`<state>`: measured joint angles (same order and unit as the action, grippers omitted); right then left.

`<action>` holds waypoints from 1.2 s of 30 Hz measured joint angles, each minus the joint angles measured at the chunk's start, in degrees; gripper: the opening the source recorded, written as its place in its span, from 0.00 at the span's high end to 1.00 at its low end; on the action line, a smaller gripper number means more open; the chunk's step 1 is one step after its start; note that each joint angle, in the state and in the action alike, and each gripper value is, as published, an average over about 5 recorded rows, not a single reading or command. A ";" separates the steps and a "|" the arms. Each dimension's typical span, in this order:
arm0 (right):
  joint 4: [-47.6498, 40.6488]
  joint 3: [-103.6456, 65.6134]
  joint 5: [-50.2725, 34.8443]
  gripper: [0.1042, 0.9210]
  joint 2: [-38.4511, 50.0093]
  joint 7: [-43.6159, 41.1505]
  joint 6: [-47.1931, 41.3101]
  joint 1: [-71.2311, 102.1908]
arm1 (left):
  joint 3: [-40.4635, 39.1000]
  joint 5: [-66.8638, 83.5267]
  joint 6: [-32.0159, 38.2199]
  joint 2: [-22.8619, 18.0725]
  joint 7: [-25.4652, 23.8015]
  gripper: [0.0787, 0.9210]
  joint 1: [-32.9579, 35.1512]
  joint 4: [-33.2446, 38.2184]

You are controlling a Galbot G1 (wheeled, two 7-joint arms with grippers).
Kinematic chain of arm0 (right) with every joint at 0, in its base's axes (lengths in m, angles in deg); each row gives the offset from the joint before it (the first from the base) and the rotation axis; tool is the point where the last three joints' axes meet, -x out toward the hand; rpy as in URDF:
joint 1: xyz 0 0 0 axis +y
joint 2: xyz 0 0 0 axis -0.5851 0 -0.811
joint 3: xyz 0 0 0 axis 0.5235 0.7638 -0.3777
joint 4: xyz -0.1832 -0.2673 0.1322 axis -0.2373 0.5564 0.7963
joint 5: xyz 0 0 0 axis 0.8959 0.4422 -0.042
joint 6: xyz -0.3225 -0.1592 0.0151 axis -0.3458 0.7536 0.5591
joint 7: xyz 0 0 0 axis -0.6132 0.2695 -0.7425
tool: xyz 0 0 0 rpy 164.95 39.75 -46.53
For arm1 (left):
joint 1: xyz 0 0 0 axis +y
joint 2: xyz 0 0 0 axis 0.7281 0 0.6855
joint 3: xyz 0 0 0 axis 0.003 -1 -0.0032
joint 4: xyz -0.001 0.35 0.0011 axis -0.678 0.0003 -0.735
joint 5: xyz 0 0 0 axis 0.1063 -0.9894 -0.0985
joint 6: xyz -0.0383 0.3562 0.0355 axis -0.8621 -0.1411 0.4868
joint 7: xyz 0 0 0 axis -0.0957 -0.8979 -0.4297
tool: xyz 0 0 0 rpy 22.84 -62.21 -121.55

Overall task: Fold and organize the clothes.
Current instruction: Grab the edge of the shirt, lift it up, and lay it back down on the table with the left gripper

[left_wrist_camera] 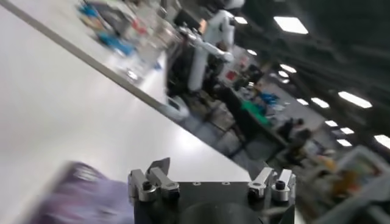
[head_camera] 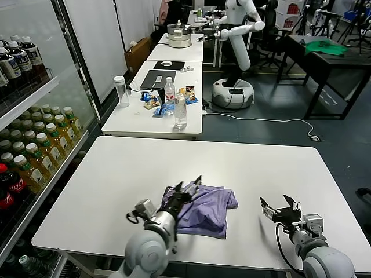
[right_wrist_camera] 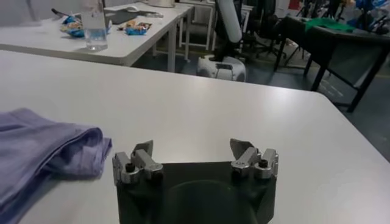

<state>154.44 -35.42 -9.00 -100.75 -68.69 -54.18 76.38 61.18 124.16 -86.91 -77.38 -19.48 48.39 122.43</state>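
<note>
The clothes are one lavender T-shirt, lying folded into a small bundle near the front of the white table. My left gripper hovers over the bundle's left edge, open, nothing between its fingers. In the left wrist view the cloth shows beside the wide-spread left gripper. My right gripper stands open over bare table to the right of the shirt, apart from it. The right wrist view shows the shirt off to one side of the open right gripper.
A second white table behind carries bottles, snacks and a laptop. A drinks shelf lines the left side. Another robot and a dark table with a green cloth stand far back.
</note>
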 measured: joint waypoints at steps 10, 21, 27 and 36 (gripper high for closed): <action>0.11 0.16 0.47 0.12 -0.63 -0.13 0.19 0.02 | 2.06 -18.31 -1.79 3.57 1.73 0.12 4.94 -3.45; 0.51 -0.24 0.53 0.12 -0.73 -0.19 0.32 0.47 | 1.10 -26.91 -3.61 3.08 3.14 0.29 6.84 -3.83; 0.67 -0.30 0.66 0.12 -0.89 -0.14 0.32 0.43 | 0.47 -28.38 -3.58 2.81 3.19 0.49 6.83 -3.62; 1.12 -0.51 1.07 0.12 -1.28 -0.08 0.32 0.92 | 0.20 -26.40 -4.24 2.29 2.82 0.76 7.41 -2.84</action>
<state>155.56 -35.93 -7.93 -102.03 -68.77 -53.86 77.29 61.39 97.76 -91.16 -75.09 -16.66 55.79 119.59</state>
